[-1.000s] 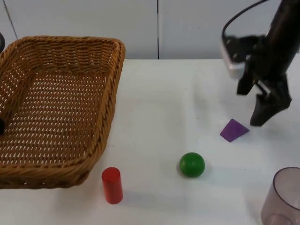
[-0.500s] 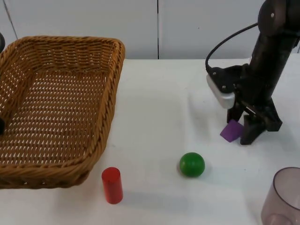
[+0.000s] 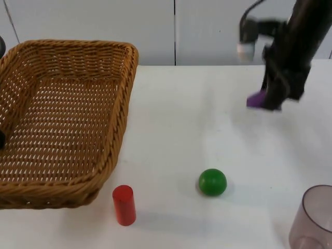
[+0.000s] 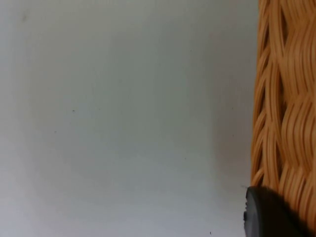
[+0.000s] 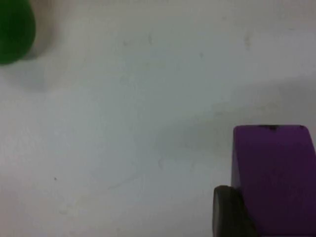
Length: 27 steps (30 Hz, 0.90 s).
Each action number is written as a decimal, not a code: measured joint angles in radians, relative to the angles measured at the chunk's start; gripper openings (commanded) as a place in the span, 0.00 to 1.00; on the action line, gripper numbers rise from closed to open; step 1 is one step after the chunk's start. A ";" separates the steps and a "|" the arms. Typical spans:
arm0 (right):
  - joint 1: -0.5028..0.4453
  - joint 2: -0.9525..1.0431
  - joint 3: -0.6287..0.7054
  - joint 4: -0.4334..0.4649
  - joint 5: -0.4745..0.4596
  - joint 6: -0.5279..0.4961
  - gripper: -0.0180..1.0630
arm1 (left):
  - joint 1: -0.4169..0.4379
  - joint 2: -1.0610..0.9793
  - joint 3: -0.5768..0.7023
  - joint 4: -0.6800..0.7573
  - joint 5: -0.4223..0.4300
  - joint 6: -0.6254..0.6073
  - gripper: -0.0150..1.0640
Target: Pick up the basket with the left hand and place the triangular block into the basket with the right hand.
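Purple triangular block (image 3: 256, 98) is clamped in your right gripper (image 3: 270, 99), lifted clear of the white table top (image 3: 197, 129) towards the far right side, near the grey partition wall (image 3: 207, 31). In the right wrist view the purple block (image 5: 272, 177) sits against one black fingertip (image 5: 231, 212) with bare table beneath it, so the grip looks real, though the block hangs out to one side of the jaws and is not centred. The woven wicker basket (image 3: 62, 119) is at the left of the table, well apart from the block. Your left gripper (image 4: 269, 215) is at the basket's left rim, its fingertip touching the weave (image 4: 284, 98); you cannot tell from these views whether its fingers are closed on the rim.

For the carry, travel leftward across the table at a greater height than you have now, high enough to pass over the basket's right wall. Move smoothly, because an off-centre hold on a sloped-faced block could slip under a jerk. Bring the block over the middle of the basket floor, not just past the rim, lower it, then release. The green ball (image 3: 212, 182), the red cylinder (image 3: 124, 205) and the translucent cup (image 3: 314, 220) lie nearer the front, out of your straight path, so keep to the far side
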 measured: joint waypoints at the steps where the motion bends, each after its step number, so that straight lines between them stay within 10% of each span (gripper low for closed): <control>1: 0.000 -0.028 -0.003 0.000 0.012 0.092 0.02 | 0.000 0.000 0.000 0.000 0.000 0.000 0.01; 4: 0.000 -0.087 -0.003 -0.005 0.071 0.403 0.02 | 0.000 0.000 0.000 0.000 0.000 0.002 0.01; 9: 0.000 -0.098 -0.003 -0.005 0.102 0.601 0.02 | 0.000 0.000 0.000 0.000 0.000 0.002 0.01; 27: 0.093 -0.331 -0.003 -0.014 0.129 0.722 0.02 | 0.000 0.000 0.000 0.000 0.000 0.002 0.01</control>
